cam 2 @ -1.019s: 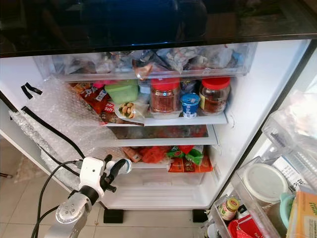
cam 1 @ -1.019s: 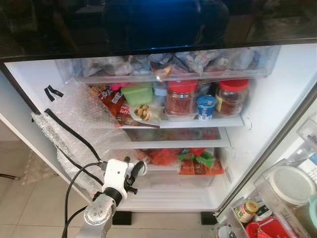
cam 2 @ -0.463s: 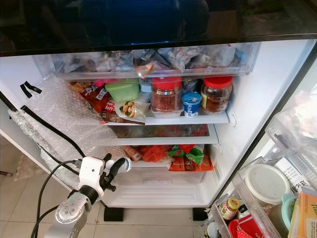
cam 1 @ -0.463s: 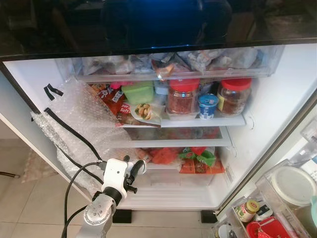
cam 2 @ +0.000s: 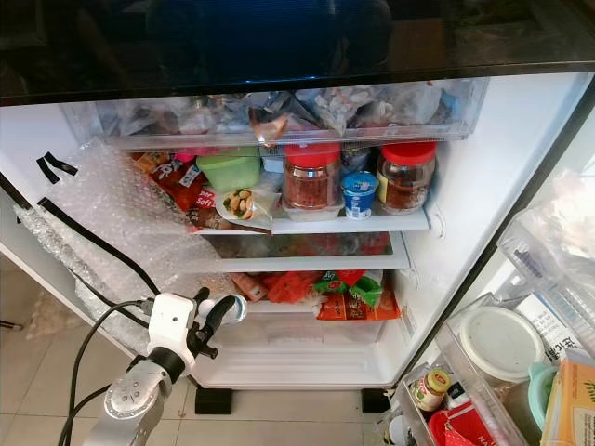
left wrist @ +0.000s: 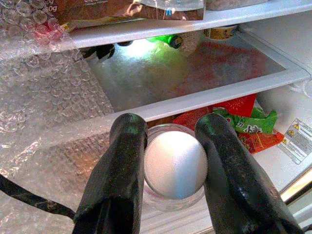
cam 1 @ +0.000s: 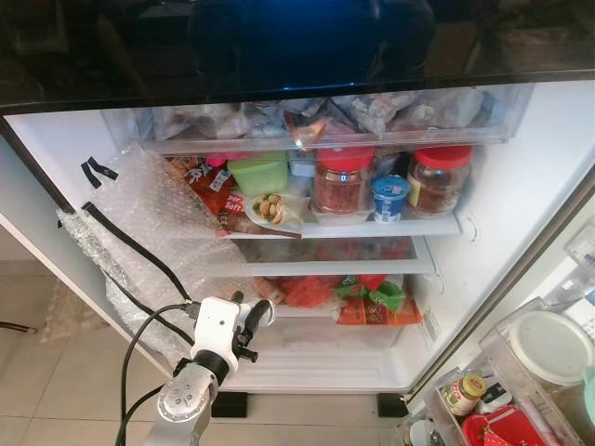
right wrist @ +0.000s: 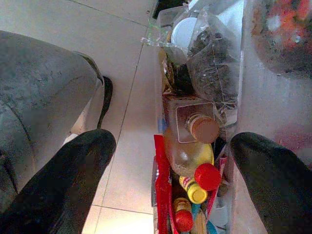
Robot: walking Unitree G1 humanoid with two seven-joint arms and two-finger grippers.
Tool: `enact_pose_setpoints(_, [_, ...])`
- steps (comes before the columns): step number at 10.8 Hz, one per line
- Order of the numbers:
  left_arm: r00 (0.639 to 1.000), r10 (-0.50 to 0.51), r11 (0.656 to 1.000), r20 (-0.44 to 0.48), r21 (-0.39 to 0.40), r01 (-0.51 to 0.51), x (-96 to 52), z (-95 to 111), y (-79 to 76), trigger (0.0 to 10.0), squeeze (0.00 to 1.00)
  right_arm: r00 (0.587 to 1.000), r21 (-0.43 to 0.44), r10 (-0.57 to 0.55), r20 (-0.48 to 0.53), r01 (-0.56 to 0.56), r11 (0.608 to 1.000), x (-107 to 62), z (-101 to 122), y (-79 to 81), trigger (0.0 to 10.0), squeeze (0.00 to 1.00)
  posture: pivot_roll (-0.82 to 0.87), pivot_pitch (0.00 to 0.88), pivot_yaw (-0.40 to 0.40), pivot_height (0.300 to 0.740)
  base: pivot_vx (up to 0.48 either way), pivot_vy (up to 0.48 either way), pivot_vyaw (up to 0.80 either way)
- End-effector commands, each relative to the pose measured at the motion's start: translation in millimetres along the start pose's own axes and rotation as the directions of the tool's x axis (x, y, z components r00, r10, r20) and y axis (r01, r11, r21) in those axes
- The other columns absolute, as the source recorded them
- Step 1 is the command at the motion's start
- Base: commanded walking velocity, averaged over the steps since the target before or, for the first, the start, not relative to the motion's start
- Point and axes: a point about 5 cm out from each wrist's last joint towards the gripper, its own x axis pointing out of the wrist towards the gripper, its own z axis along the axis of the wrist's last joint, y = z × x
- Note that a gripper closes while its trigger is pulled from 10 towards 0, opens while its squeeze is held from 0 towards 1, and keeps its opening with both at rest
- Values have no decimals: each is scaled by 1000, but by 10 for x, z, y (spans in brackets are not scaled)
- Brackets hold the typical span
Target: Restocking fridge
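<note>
**Bottle in hand, shelf not yet reached**

The fridge (cam 1: 521, 186) stands open before me, its upper shelf (cam 1: 372, 229) crowded with red-lidded jars (cam 1: 341, 181) and a green tub (cam 1: 258, 174), bubble wrap (cam 1: 158, 232) lining its left side. The stocking looks only part done, I judge: my load is not yet inside. My left arm is raised low in front of the lower shelves, and my left gripper (left wrist: 170, 161) is clamped around a clear bottle with a white cap, held just short of the bare middle shelf (left wrist: 195, 73). My right gripper (right wrist: 170, 170) hangs spread wide and unloaded over the door bin's bottles (right wrist: 195, 146).
</note>
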Motion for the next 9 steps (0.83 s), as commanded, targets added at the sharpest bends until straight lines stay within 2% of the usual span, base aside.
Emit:
enact_pose_setpoints(1, [1000,11,1000,26,2,-11,1,39,26,10000,0,998,37,40,56,-42,998,10,119,109,10000,0,-112,56,61,740,0,0,0])
enact_pose_setpoints(9, [1000,12,1000,29,-3,-12,9,48,10,10000,0,997,12,39,67,-39,999,16,166,117,10000,0,-115,56,59,740,0,0,0])
